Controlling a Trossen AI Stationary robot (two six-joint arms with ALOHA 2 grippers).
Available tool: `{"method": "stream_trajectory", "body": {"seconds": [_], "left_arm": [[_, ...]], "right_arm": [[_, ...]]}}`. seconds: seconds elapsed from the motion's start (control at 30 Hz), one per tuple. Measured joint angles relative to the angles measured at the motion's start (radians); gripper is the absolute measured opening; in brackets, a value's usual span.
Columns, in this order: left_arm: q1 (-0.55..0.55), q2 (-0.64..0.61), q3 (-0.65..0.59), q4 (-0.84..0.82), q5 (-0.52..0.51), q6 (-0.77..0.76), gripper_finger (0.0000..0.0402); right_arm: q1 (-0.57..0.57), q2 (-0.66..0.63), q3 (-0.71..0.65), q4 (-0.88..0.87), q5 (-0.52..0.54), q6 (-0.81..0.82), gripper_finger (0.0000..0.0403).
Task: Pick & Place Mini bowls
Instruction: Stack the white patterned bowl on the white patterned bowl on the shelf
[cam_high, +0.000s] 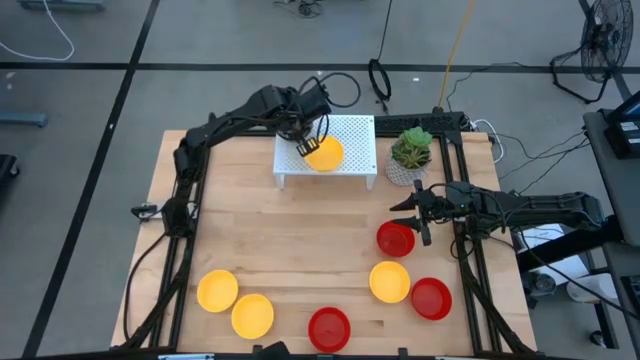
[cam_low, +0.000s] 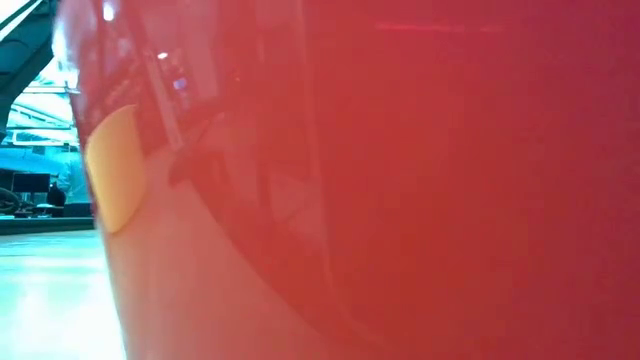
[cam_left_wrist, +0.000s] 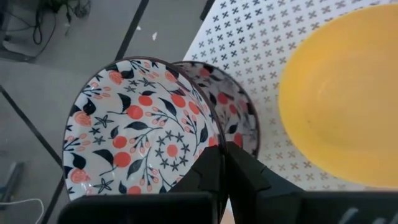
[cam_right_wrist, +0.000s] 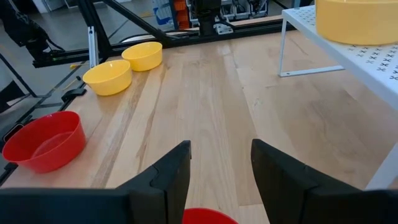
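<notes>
My left gripper is over the white perforated rack at the table's far side, shut on a white bowl with a red-and-dark pattern. A second patterned bowl sits on the rack just behind it, next to a yellow bowl. My right gripper hovers open on the table's right, just above a red bowl whose rim shows below the fingers. In the high view the left gripper hides both patterned bowls. My left gripper pinches the nearer patterned bowl by its rim, one finger inside the bowl and one outside. The bowl is tilted in the hold, its inside turned toward the wrist camera. Whether it still rests on the rack or the other bowl is hidden.
On the near half of the table stand two yellow bowls, a red one, another yellow and another red. A potted green plant stands right of the rack. A red bowl fills the low view.
</notes>
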Motion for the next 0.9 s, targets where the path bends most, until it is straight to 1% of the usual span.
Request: {"method": "stream_trajectory", "body": {"seconds": [0.13, 0.2, 0.43, 0.63, 0.9], "left_arm": [[0.004, 0.000, -0.025, 0.026, 0.004, 0.004, 0.0024], [0.002, 0.000, -0.038, 0.047, 0.010, 0.004, 0.0026], [0.003, 0.001, -0.078, 0.062, 0.021, 0.018, 0.0011], [-0.004, 0.001, -0.085, 0.081, 0.023, 0.023, 0.0035], [-0.005, 0.001, -0.085, 0.091, 0.017, 0.001, 0.0041]], "right_arm": [[0.000, 0.000, 0.000, 0.000, 0.000, -0.003, 0.0155], [0.000, 0.000, 0.000, 0.000, 0.000, -0.003, 0.0155], [0.000, 0.000, 0.000, 0.000, 0.000, 0.000, 0.0155], [0.000, 0.000, 0.000, 0.000, 0.000, 0.000, 0.0155], [0.000, 0.000, 0.000, 0.000, 0.000, 0.000, 0.0155]]}}
